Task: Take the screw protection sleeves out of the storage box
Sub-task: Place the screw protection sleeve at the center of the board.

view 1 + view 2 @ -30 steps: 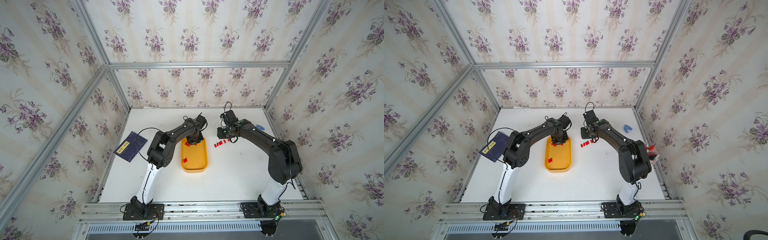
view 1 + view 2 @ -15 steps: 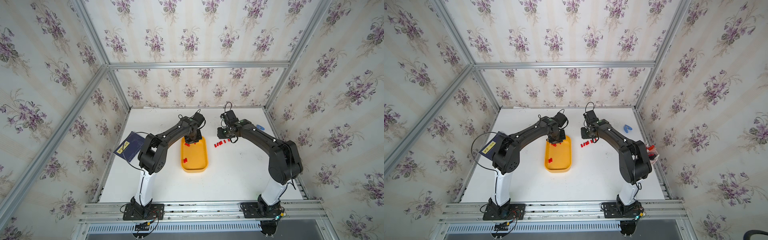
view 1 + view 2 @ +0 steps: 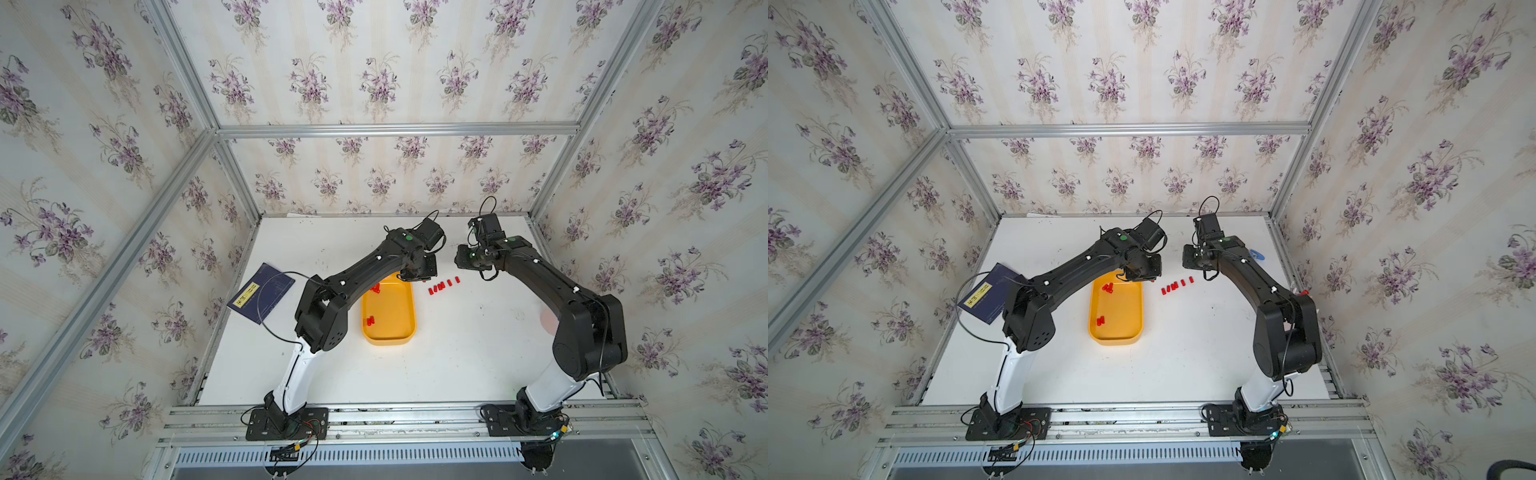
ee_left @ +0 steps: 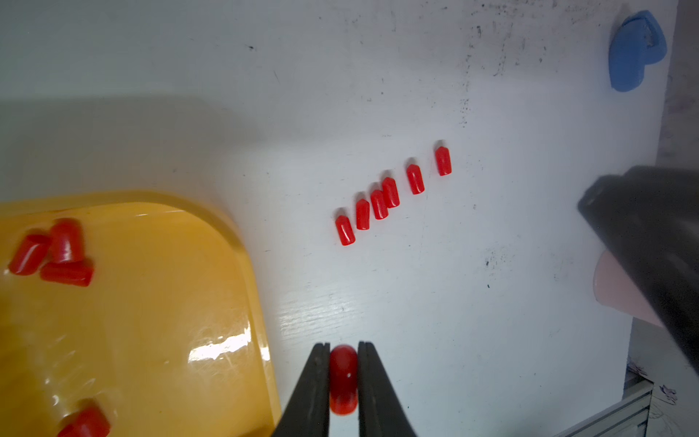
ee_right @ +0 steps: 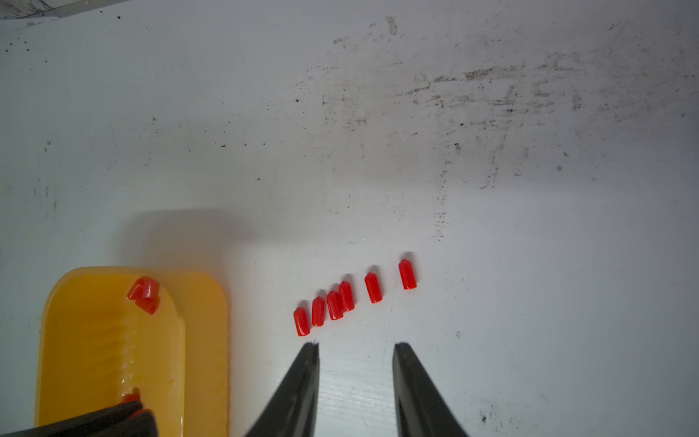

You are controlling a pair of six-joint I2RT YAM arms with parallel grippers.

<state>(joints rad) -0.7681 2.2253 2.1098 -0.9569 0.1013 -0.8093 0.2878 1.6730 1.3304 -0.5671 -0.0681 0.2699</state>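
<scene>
Yellow-orange plastic forms the storage box [image 3: 390, 307], which is set on the white tabletop [image 3: 457, 353]. Two red screw protection sleeves [image 3: 369, 320] are seen in its near half, and three more are bunched at its far end. Close to the box's right rim, one sleeve [image 4: 343, 378] is clamped in the left pincer [image 4: 343, 346]. Six sleeves are laid in a row on the tabletop beside the box. Farther off, the right pincer [image 5: 355, 345] is seen released, jaws parted.
</scene>
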